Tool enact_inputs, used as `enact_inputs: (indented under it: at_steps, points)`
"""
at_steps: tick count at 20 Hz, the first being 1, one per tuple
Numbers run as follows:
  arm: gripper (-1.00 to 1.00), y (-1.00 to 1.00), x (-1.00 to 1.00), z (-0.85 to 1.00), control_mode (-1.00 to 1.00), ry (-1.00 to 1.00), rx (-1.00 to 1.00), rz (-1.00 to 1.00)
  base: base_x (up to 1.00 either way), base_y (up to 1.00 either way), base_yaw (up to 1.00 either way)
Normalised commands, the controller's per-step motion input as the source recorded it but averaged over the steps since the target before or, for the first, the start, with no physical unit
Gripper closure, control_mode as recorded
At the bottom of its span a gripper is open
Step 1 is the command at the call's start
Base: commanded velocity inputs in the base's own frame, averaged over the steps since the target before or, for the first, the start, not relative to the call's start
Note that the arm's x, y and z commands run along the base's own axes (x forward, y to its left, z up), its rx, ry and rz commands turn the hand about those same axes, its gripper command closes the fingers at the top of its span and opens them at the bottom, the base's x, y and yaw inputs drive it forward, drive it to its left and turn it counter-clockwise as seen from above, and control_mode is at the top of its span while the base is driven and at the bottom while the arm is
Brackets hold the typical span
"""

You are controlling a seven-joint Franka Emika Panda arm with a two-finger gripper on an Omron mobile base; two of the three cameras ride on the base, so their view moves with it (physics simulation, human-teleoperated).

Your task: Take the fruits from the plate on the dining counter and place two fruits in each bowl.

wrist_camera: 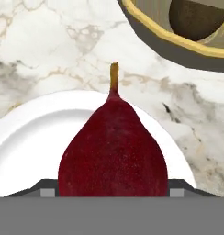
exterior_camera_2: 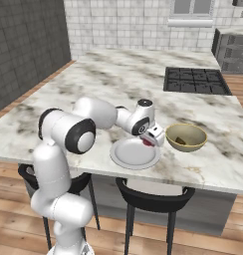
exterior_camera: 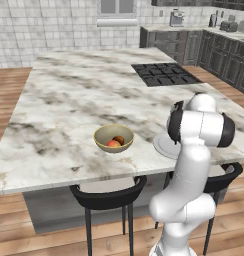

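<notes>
Fruits are the subject: a dark red, pear-shaped fruit point(wrist_camera: 113, 151) is held up right in front of the hand camera, above the near part of the pale plate point(wrist_camera: 22, 137). Its narrow neck and short tan stem point straight away from the gripper, so its long axis runs along the line of the hand, toward open marble, with the tan bowl point(wrist_camera: 178, 50) off to the right just beyond the plate's far rim. A dark brown-green fruit point(wrist_camera: 196, 18) already lies inside that bowl.

From the right base camera, the single arm reaches low across the dining counter point(exterior_camera_2: 118, 79), with the gripper point(exterior_camera_2: 151, 142) down at the plate's point(exterior_camera_2: 128, 154) right edge and a sliver of red showing beneath it. The bowl point(exterior_camera_2: 186, 137) stands just beside the plate on the right, not touching it.

From the left base camera, a second bowl point(exterior_camera: 114, 138) sits to the left of the plate point(exterior_camera: 164, 146), with open marble between them, and holds a reddish-peach fruit point(exterior_camera: 113, 143) and an orange fruit point(exterior_camera: 120, 139). That bowl looks full for this task.

The fingertips sit on either side of the red fruit's wide base. The jaws stand partly closed around it and hold it.

Judging from this layout, the coming move is a short carry forward and to the right, to the bowl with one fruit.
</notes>
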Motion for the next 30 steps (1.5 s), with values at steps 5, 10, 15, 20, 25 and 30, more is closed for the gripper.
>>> enact_inputs:
  at_steps: [5,10,15,20,25,30]
  points:
    - [1.00,0.00,-0.42,0.94,-1.00,-0.03,0.00,0.00,0.00,0.00,0.00]
    - [1.00,-0.18,-0.05,0.20,-1.00,-0.10,-0.01,0.00,0.00,0.00,0.00]
    - [1.00,-0.66,0.24,0.00,-1.00,-0.02,0.00,-0.06,0.00,0.00,0.00]
    - [1.00,-0.56,0.37,0.06,-1.00,0.00,0.00,-0.10,0.00,0.00,0.00]
    - [1.00,-0.44,0.17,-0.10,-1.00,0.00,0.00,-0.07,0.00,0.00,0.00]
    - [1.00,-0.34,0.19,-0.39,-1.00,0.00,0.00,-0.03,0.00,0.00,0.00]
